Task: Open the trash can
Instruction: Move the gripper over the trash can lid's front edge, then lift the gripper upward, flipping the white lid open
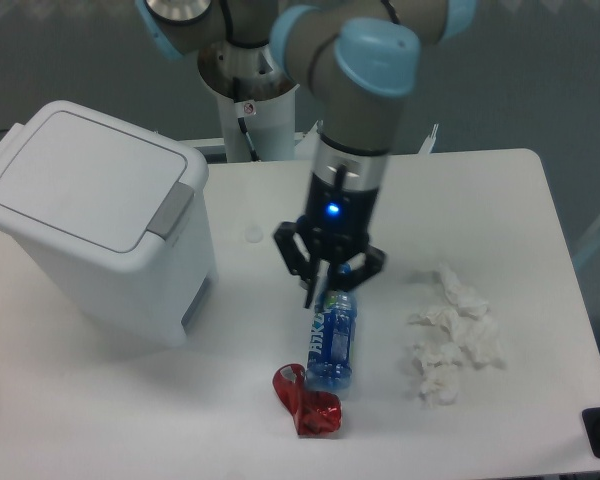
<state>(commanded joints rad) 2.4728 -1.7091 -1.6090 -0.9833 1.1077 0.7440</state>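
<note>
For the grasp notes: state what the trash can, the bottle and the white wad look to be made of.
Trash can: likely hard plastic, smooth matte white with moulded rounded corners and a grey latch.
Bottle: clear thin plastic, see-through with a blue printed label.
White wad: probably tissue paper, crumpled and soft-edged.

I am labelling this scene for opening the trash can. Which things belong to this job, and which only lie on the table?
For the job: trash can, lid shut; gripper, empty.

Just lying about: blue bottle, red wrapper, crumpled tissues, white cap.
</note>
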